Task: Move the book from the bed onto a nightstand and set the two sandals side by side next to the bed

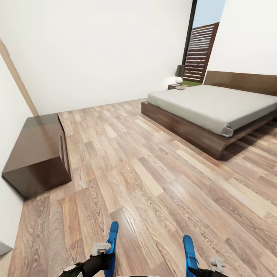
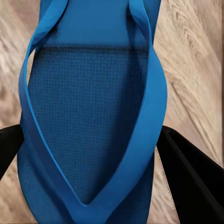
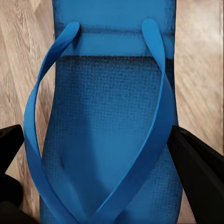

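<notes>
wood-plank floor (image 1: 154,184) runs light brown across most of the head view, and the white-walled bedroom opens out ahead.

nearest, at the bottom edge of the frame, the left gripper (image 1: 100,250) holds one blue sandal (image 1: 112,236) and the right gripper (image 1: 209,265) holds the other sandal (image 1: 188,250); both soles stick out forward over the planks. in the left wrist view the left sandal (image 2: 88,121) sits between two black fingers (image 2: 191,182) that press its edges, so that gripper is closed on it. in the right wrist view the second sandal (image 3: 112,130) lies the same way between black fingers (image 3: 196,172), closed on its sides.

further out, at the left of the frame, a low dark brown cabinet (image 1: 38,154) stands against the wall. in the upper right lies the bed (image 1: 215,105), its pale mattress bare as far as i can see; i cannot make out the book on it from here. beyond the bed's far corner, near the window, a nightstand (image 1: 176,87) carries a small lamp and something flat that is too small to identify.

judging by this, both sandals are picked up but neither is yet set down beside the bed, which is well apart from the grippers. whether the book step is done i cannot tell.
</notes>
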